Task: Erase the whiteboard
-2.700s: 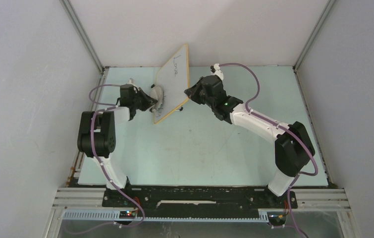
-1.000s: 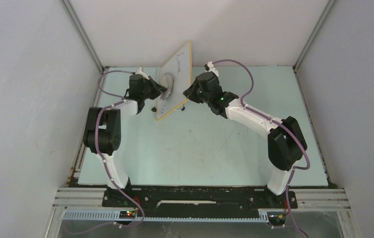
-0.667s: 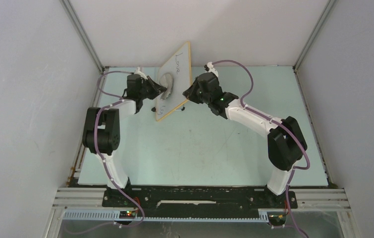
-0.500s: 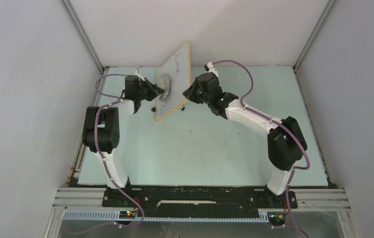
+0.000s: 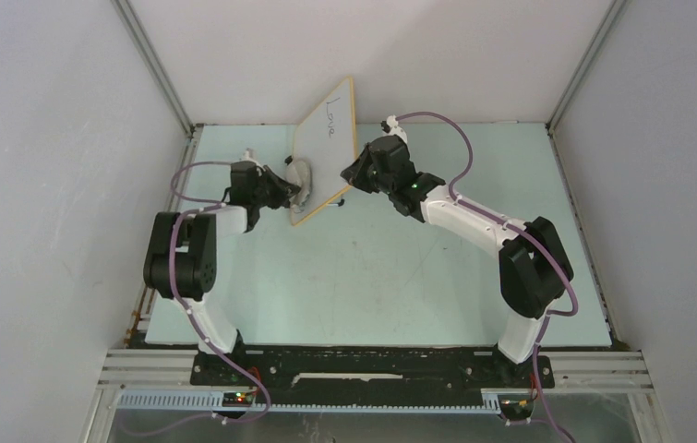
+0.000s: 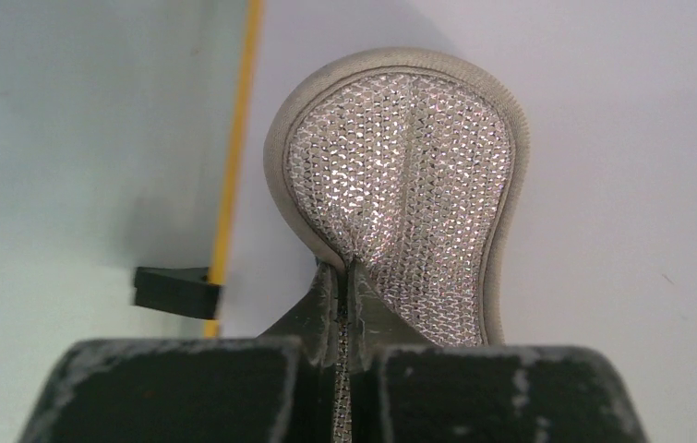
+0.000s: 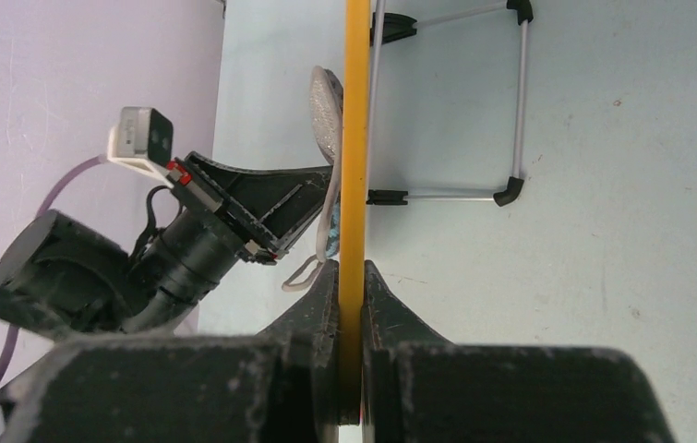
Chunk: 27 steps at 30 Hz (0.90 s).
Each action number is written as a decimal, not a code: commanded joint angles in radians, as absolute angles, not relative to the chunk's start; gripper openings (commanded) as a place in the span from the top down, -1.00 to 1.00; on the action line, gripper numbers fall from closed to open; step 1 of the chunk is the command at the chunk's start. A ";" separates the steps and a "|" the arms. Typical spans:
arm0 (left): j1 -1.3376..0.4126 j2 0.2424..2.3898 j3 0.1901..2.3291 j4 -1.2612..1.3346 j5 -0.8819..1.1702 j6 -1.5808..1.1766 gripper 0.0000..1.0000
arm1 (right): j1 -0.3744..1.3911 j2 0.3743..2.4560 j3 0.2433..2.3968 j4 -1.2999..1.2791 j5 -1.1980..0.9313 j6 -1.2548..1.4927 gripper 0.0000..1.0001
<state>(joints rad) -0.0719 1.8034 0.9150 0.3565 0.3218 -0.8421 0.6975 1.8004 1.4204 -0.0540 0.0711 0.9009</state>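
The whiteboard (image 5: 324,152) stands tilted near the surface's (image 5: 372,277) far edge, left of centre (dark handwriting near its top). The right tool (image 7: 354,295) pinches its tan-orange frame edge. The left tool (image 6: 346,295), its 2 fingers pressed together, grips a grey mesh pad (image 6: 400,185) lying against the board's lower face.

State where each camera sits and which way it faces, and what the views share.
Top external: above and behind the bases, looking down at the table; left arm and right arm show, the whiteboard between them.
Left wrist: faces the board's face; left gripper shut on the cloth pad.
Right wrist: sights along the board's edge; right gripper shut on it.
Shared: all three show whiteboard and pad.
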 commanded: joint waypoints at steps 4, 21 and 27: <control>-0.218 1.650 0.859 0.491 0.432 -0.782 1.00 | 0.734 1.760 1.413 0.067 -0.053 0.897 1.00; -0.068 1.722 0.714 0.440 0.335 -0.999 1.00 | 0.729 1.749 1.387 0.088 -0.062 0.922 1.00; -0.020 1.812 0.750 0.441 0.402 -1.022 1.00 | 0.729 1.741 1.383 0.085 -0.064 0.925 1.00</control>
